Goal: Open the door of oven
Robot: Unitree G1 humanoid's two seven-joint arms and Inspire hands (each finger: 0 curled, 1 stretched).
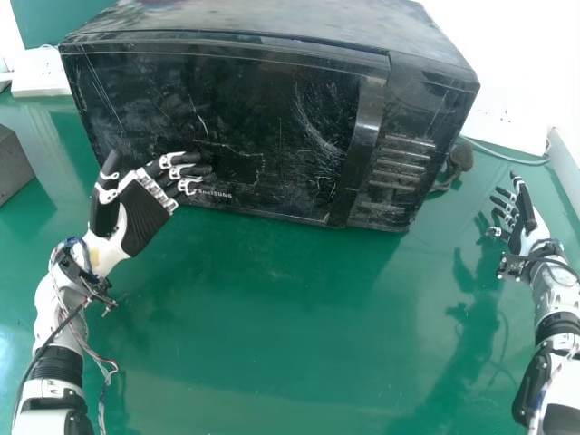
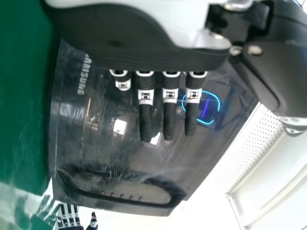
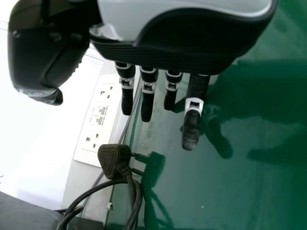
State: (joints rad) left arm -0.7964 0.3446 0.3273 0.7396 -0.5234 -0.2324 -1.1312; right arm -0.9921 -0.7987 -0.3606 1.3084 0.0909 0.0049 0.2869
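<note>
Table (image 1: 272,317): green, glossy
Wall (image 1: 535,54): white, behind the table
Sockets (image 3: 98,115): white panel, just beside the table
Grey box (image 1: 11,166): on the table, head view's left edge
Light: bright, glaring on the wall

At twelve o'clock, a black oven (image 1: 263,109) with closed door; at nine, before it, the left hand (image 1: 149,213) with fingers extended; at three, the open right hand (image 1: 533,227); at two, a dark plug (image 1: 460,159); at six, green table (image 1: 272,344).

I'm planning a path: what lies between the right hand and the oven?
Between right hand and oven, the head view shows a black plug and cord on the table.
</note>
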